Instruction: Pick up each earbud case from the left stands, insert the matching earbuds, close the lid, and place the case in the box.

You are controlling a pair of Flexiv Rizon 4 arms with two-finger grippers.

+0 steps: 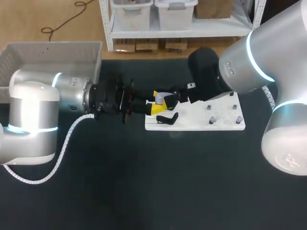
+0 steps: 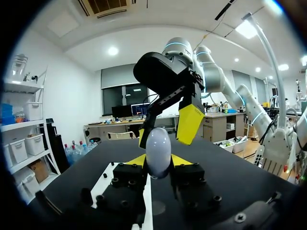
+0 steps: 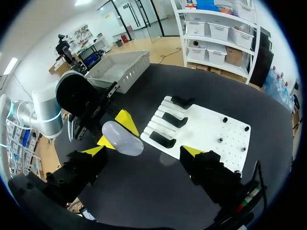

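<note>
Over the dark table (image 1: 144, 182), the left gripper (image 2: 158, 161) is clenched on the pale oval earbud case (image 2: 158, 143), held off the surface just beside the white stand board (image 1: 218, 123); the right gripper (image 3: 143, 151) hangs close by the case, fingers spread wide, grasping nothing. Farther back, at the table's left edge, sits the white box (image 1: 48, 55).
</note>
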